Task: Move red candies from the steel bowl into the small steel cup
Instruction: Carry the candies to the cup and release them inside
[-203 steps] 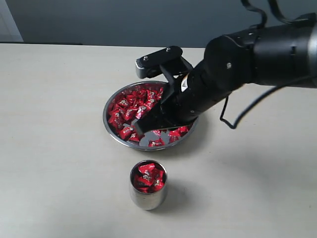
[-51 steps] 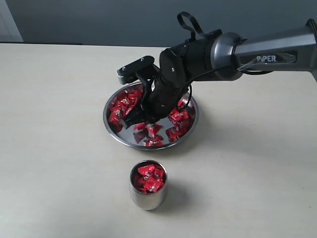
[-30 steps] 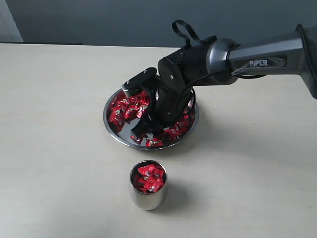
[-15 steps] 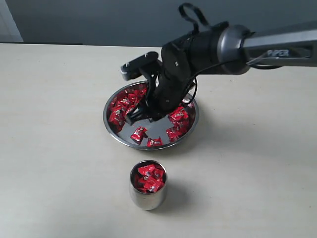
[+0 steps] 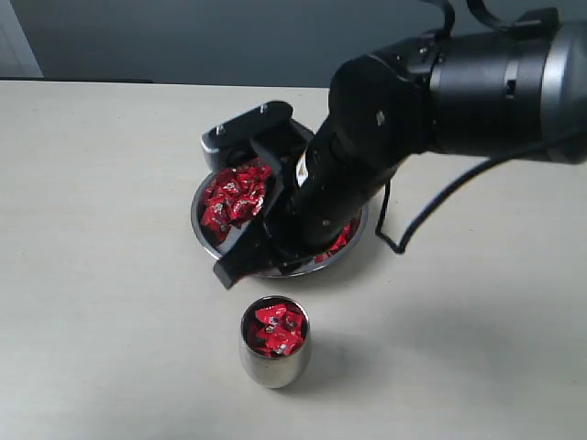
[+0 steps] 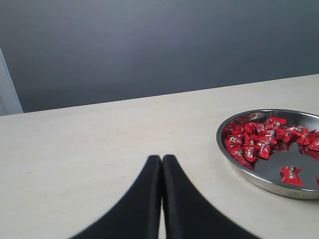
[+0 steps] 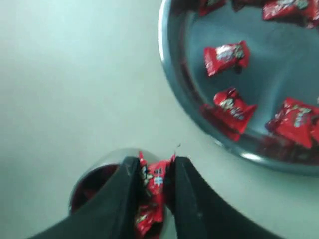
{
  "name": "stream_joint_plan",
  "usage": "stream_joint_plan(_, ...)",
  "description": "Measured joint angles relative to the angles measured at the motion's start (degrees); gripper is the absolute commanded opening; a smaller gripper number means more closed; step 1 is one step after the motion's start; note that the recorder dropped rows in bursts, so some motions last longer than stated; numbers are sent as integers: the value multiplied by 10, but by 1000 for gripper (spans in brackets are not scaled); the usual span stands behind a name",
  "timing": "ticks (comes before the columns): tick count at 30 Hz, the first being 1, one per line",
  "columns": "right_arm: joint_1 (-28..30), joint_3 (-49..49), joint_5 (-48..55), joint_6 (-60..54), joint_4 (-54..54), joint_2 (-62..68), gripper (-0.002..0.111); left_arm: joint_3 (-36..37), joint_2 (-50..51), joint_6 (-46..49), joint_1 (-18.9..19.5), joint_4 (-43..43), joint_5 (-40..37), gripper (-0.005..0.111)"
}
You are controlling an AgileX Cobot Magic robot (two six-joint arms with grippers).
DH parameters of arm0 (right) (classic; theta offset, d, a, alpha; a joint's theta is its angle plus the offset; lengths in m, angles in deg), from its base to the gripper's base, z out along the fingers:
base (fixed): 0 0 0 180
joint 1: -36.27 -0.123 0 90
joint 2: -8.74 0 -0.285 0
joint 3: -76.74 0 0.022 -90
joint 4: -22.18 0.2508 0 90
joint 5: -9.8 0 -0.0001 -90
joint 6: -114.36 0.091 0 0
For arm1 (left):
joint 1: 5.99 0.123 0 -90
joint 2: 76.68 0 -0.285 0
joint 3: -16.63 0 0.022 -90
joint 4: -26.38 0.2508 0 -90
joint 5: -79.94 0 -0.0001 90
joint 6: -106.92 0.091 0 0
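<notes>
- Since half a second ago the right arm (image 5: 431,101) has left the middle of the steel bowl (image 5: 195,213) and swung nearer. The right gripper (image 7: 155,167) now hangs past the bowl's near rim, close above the small steel cup (image 5: 273,365).
- Its jaws are clamped on one red candy (image 7: 158,181), pinched between the two black fingers. In the right wrist view the cup's mouth shows just beneath them, not quite centred.
- The step in hand, as I judge it, is carrying a picked candy across to the cup, with the drop not yet made.
- The next move calls for centring the fingertips over the cup's mouth, coming down a little, then parting the jaws. The cup is narrow and already heaped, so a release off-centre or from too high could send the candy bouncing onto the table (image 5: 110,275).
- Steel bowl: it sits just far of the cup, near it but not touching. The red candies (image 5: 234,194) are heaped in its left and far part, and a few lie singly on bare steel toward the near rim. The arm hides its right part in the exterior view.
- Small steel cup: it stands upright on the table at the near side, filled with red candies to about the rim.
- Left gripper (image 6: 160,162): its fingers are pressed together on nothing. It waits off to the left, apart from the bowl and out of the exterior view.
</notes>
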Motion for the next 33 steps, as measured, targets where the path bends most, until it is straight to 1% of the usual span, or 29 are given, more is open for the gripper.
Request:
stream_joint_plan(5, -27, 42, -14, 0, 9, -7, -1, 0, 0, 0, 0, 0, 0, 2)
stream_joint_plan(16, -30, 59, -23, -10, 28, -7, -1, 0, 0, 0, 0, 0, 0, 2)
stream_joint_plan(17, -30, 59, -23, -12, 29, -7, 2, 0, 0, 0, 0, 0, 0, 2)
stream_joint_plan(19, -30, 59, -22, -15, 30, -7, 10, 0, 0, 0, 0, 0, 0, 2)
stream_joint_plan(21, -30, 59, -21, -24, 30, -7, 21, 0, 0, 0, 0, 0, 0, 2)
stream_joint_plan(23, -30, 59, -14, -32, 32, -7, 27, 0, 0, 0, 0, 0, 0, 2)
stream_joint_plan(31, -30, 59, -10, -38, 35, -7, 27, 0, 0, 0, 0, 0, 0, 2)
stream_joint_plan(33, -30, 59, -10, -39, 36, -7, 31, 0, 0, 0, 0, 0, 0, 2)
